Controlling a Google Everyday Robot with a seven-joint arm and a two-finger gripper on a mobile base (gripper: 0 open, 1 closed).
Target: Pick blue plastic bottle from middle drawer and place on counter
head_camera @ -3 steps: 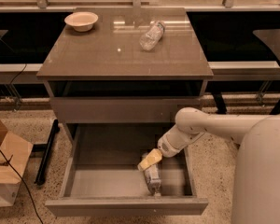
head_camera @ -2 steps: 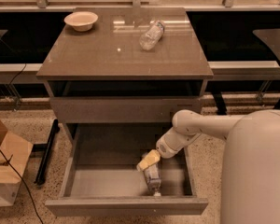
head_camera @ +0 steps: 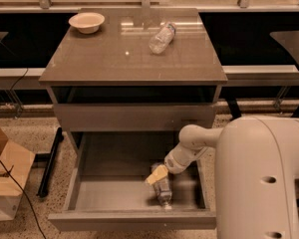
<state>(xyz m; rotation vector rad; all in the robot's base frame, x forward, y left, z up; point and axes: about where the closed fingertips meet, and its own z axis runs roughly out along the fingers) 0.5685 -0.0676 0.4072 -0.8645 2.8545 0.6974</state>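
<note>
1. Blue plastic bottle (head_camera: 163, 189), clear with a pale label: one, lying flat in the open grey-brown middle drawer (head_camera: 89, 195), right of centre.
2. Long axis runs front-to-back; cap end unclear.
3. Glossy grey-brown counter (head_camera: 109, 59): one smaller clear bottle (head_camera: 161, 38), one round cream bowl (head_camera: 86, 22).
4. One pale gripper (head_camera: 157, 175) at the drawer bottle's rear end; grip state: can't tell.

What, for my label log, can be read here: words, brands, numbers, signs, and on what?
No text can be read.
blue plastic bottle in the middle drawer: any print too blurred to read.
clear bottle on the counter: nothing legible.
bowl: no marks.
gripper, in the drawer at the blue plastic bottle: no marks.
</note>
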